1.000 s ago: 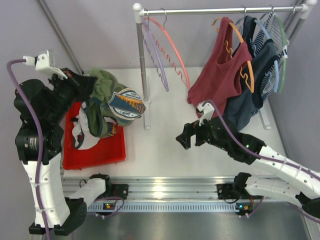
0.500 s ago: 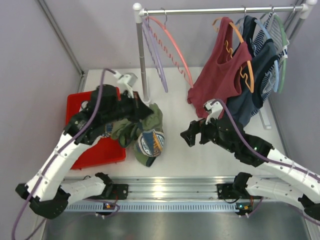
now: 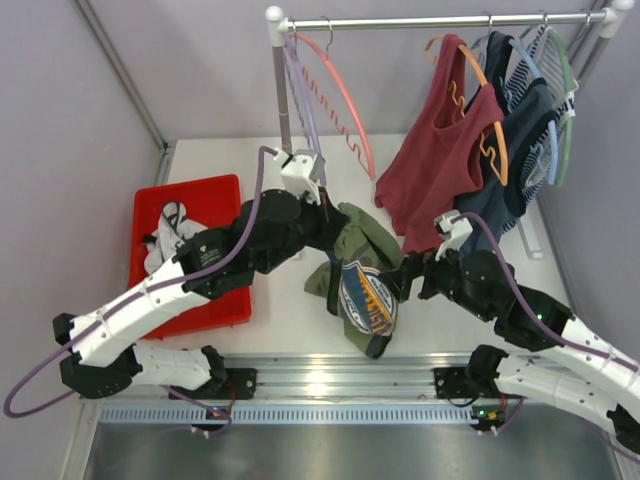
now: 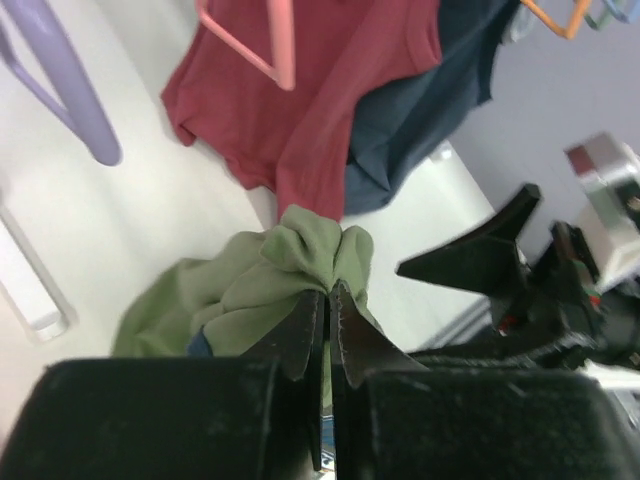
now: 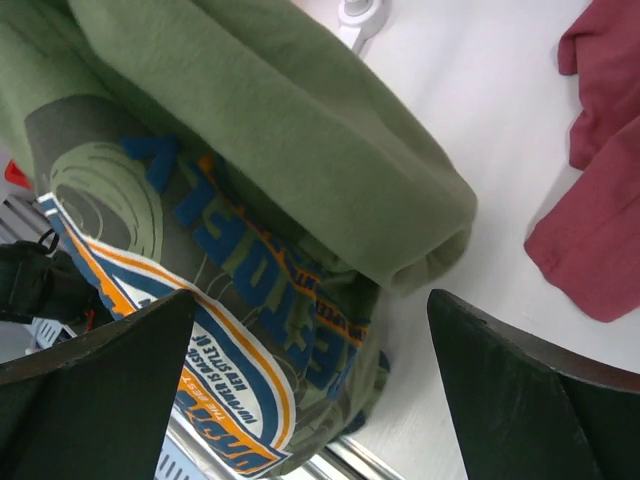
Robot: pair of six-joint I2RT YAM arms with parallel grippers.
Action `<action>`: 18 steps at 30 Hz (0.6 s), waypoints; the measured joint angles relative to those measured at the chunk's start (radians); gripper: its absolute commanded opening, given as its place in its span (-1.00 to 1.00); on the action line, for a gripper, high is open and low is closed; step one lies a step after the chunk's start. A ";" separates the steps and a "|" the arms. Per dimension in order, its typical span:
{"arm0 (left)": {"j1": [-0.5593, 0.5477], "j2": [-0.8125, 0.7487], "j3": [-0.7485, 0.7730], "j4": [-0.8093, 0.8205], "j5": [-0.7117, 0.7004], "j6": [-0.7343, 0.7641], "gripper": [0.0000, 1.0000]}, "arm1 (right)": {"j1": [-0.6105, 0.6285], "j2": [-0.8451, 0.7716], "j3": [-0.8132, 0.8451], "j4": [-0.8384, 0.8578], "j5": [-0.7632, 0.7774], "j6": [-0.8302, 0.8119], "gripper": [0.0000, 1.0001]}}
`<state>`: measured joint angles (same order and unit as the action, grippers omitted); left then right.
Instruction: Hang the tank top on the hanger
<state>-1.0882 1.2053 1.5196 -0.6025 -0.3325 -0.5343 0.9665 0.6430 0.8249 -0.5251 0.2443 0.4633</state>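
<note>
The left arm point(image 3: 150, 300) stretches high from the near left toward the middle of the table point(image 3: 285, 310). The right arm point(image 3: 540, 325) bends in from the near right. The tank top point(image 3: 365, 290) hangs in the middle, bunched in the tightly closed left gripper point(image 4: 327, 300). The right gripper point(image 5: 310, 300) is wide open just beside its print, holding nothing. The hanger point(image 3: 345, 100) hangs on the far rail point(image 3: 430, 20).

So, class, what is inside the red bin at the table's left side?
A crumpled white garment with dark print lies in the red bin. The left arm reaches across the bin's near right part, so anything beneath it cannot be seen.
</note>
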 measured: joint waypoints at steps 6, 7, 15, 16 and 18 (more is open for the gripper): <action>0.068 0.056 -0.099 0.074 -0.085 -0.022 -1.00 | 0.000 -0.010 0.000 -0.032 0.021 0.005 0.99; 0.106 0.075 -0.125 0.089 -0.072 -0.024 -1.00 | 0.000 -0.010 0.000 -0.037 0.021 0.007 0.99; 0.377 0.328 -0.183 0.199 0.087 -0.020 -1.00 | 0.000 -0.007 -0.057 -0.049 -0.044 0.021 0.90; 0.389 0.368 -0.165 0.205 0.105 -0.018 -1.00 | 0.001 0.005 -0.083 -0.045 -0.067 0.027 0.84; 0.402 0.442 -0.130 0.224 0.142 -0.018 -1.00 | 0.014 0.034 -0.140 -0.031 -0.095 0.040 0.79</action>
<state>-0.6861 1.6474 1.3895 -0.3790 -0.1902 -0.5518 0.9802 0.6773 0.6853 -0.5564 0.1493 0.5030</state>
